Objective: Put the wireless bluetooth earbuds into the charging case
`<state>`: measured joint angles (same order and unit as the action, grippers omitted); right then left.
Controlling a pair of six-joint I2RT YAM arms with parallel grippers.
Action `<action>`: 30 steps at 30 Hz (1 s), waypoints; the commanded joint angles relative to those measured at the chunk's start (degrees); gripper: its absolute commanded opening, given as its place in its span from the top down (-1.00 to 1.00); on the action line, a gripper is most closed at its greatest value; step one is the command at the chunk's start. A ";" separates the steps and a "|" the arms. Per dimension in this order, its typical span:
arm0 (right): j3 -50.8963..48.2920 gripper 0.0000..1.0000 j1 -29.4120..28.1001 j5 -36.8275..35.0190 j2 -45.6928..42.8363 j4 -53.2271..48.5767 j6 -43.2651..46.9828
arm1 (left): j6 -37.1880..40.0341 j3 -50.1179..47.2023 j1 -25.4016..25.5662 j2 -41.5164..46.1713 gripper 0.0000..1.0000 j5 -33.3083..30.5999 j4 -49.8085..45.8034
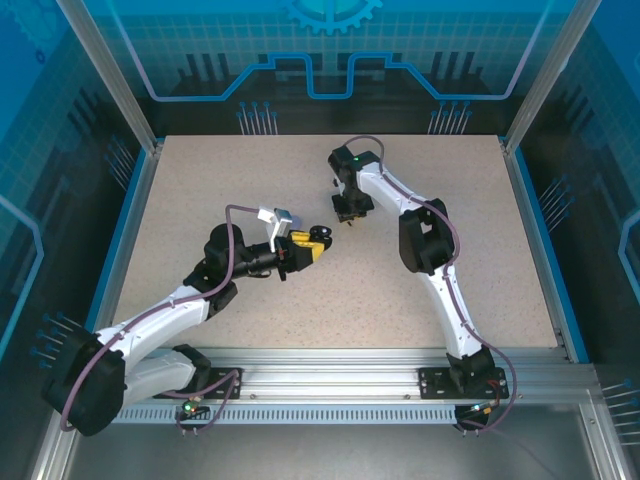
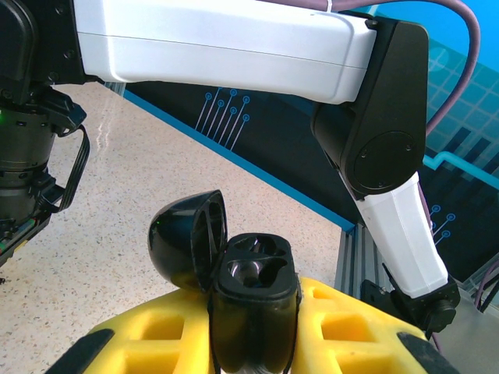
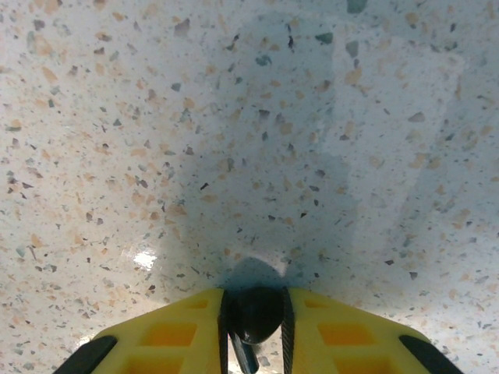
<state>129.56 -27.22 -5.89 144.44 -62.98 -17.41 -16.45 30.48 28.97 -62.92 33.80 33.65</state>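
Observation:
My left gripper [image 2: 253, 331] is shut on a black charging case [image 2: 253, 292] held upright, its lid [image 2: 187, 241] flipped open to the left and both sockets empty. From above, that case [image 1: 320, 238] sits at the tip of the left gripper [image 1: 312, 246] near the table's middle. My right gripper [image 3: 255, 323] is shut on a black earbud [image 3: 257, 312], stem pointing down, just above the speckled table. In the top view the right gripper [image 1: 349, 215] hangs slightly right of and behind the case. The lavender earbuds are out of view.
The right arm's white and black links [image 2: 234, 47] cross the top of the left wrist view. A blue-edged table border [image 2: 257, 175] and metal rail [image 2: 355, 249] lie behind the case. Speckled tabletop [image 1: 250, 170] surrounds both grippers.

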 commanded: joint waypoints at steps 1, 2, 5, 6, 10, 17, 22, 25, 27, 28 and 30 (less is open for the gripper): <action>-0.70 0.54 -0.51 2.66 0.22 -0.50 -1.39 | 0.25 -0.32 -0.47 1.35 0.88 -0.63 0.11; -1.01 0.54 -0.46 2.85 -0.15 -0.20 -1.47 | 0.28 -0.33 -0.42 1.39 0.88 -0.69 0.10; -2.93 0.55 -0.05 3.44 -2.01 1.22 -1.75 | 0.41 -0.29 -0.41 1.39 0.88 -0.66 -0.15; -3.73 0.55 0.10 3.74 -2.60 1.93 -1.90 | 0.30 -0.33 -0.38 1.39 0.88 -0.65 -0.08; -8.52 0.55 1.01 4.82 -6.56 5.70 -2.71 | 0.28 -0.42 -0.38 1.30 0.88 -0.79 -0.25; -19.01 0.56 3.10 7.21 -14.18 14.20 -3.98 | -0.16 -0.33 -0.40 0.32 0.87 -1.48 -0.29; -26.30 0.57 4.63 9.66 -19.18 19.88 -4.86 | -0.57 -0.33 -0.24 -0.96 0.87 -3.26 -0.53; -31.37 0.58 5.48 11.43 -22.65 23.98 -5.25 | -1.08 -0.25 0.00 -2.56 0.87 -4.27 0.00; -34.43 0.58 6.05 12.61 -24.97 26.26 -5.51 | -1.37 -0.16 0.24 -3.62 0.88 -5.40 0.29; -36.37 0.58 6.37 12.99 -26.25 27.40 -5.55 | -1.61 -0.16 0.52 -4.36 0.89 -6.38 0.47; -39.58 0.58 6.92 13.83 -28.73 29.55 -5.74 | -2.30 0.08 0.95 -5.93 0.91 -8.25 0.78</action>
<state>93.23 -21.30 5.04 119.61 -38.41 -22.11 -17.15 30.48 29.30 -67.26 28.84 33.30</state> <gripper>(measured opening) 0.212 0.223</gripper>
